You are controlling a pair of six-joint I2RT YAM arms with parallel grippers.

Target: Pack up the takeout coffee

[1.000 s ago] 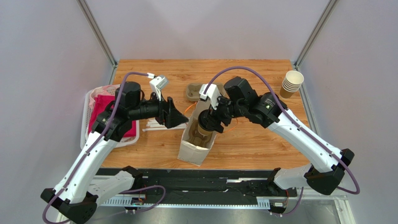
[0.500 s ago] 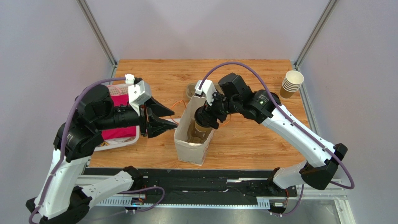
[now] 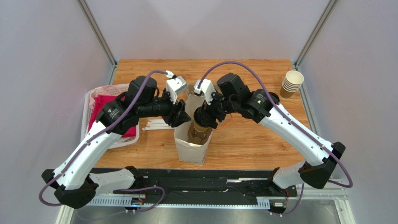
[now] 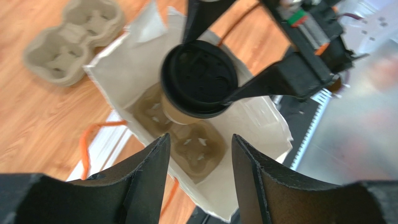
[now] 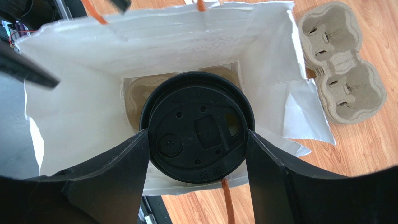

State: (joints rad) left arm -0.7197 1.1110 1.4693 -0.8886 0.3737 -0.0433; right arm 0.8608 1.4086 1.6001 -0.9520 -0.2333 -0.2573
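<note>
Almost packed: holds coffee (image 4: 177,109) by the lid (image 5: 198,133) between the right gripper's (image 5: 198,140) clamped jaws, in the mouth of the bag (image 5: 70,93), above the carrier (image 5: 133,100) at the bottom, probably for a straight drop into a socket. Poses the left gripper (image 4: 198,144) at the bag's left edge, jaws apart on nothing, seemingly to keep the mouth spread. Shows, from the right wrist, the lid centred in the opening; from above, the cup and both grippers meeting at the bag. Leaves a spare carrier (image 5: 343,79) just beside the bag, cups (image 3: 292,83) well apart.

Looking like robot lab cell: plain pale-grey panel walls (image 3: 42,56) and silver aluminium posts (image 3: 95,30) enclosing wooden tabletop (image 3: 252,145), white-and-black robot arms (image 3: 299,135) sitting on black metal base rail (image 3: 210,183).
</note>
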